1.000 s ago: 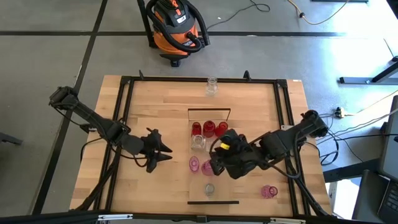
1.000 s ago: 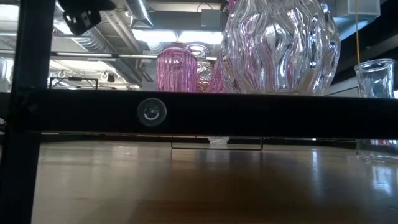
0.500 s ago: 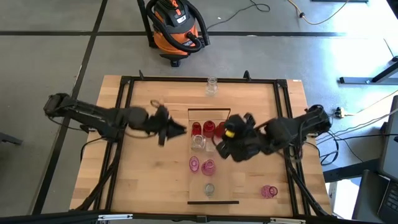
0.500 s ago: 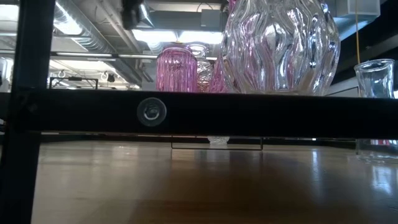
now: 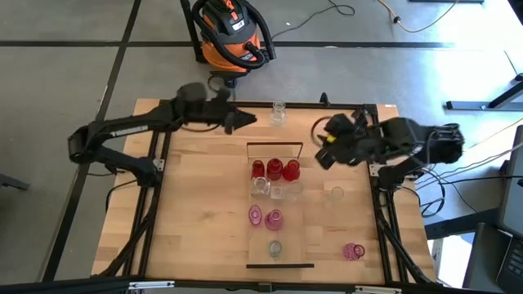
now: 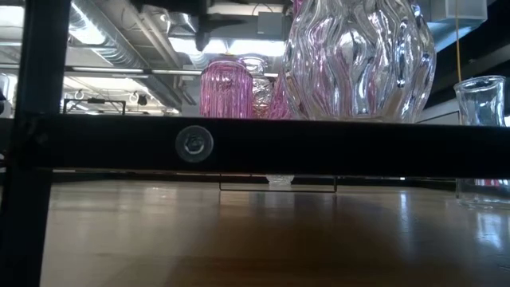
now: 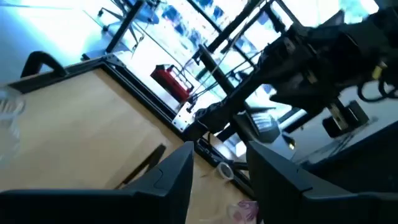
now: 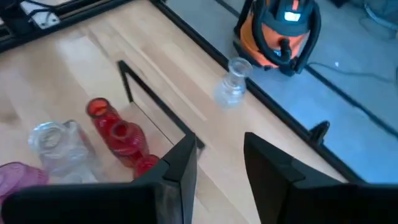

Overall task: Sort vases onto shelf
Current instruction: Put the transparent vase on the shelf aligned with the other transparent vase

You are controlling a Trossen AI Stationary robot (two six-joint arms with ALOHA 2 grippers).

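Small glass vases stand upright on the shelf, a pale plank with black end frames: three red, clear ones and two pink. One clear vase stands on the table at its far edge, another right of the shelf, and a pink one near the right front. My left gripper is open, just left of the far clear vase. My right gripper is open, raised off the shelf's far right corner, and its wrist view shows the red vases.
A black metal frame runs around the tabletop. An orange and black vacuum cleaner stands on the floor beyond the far edge. In the low view a black bar crosses the picture, with pink and clear vases above it.
My left gripper has swung from the table's left middle toward the far edge and right, ending beside the far clear vase. My right gripper has drawn back from over the shelf's pink vases, moving toward the far edge and right. No vase has visibly moved.
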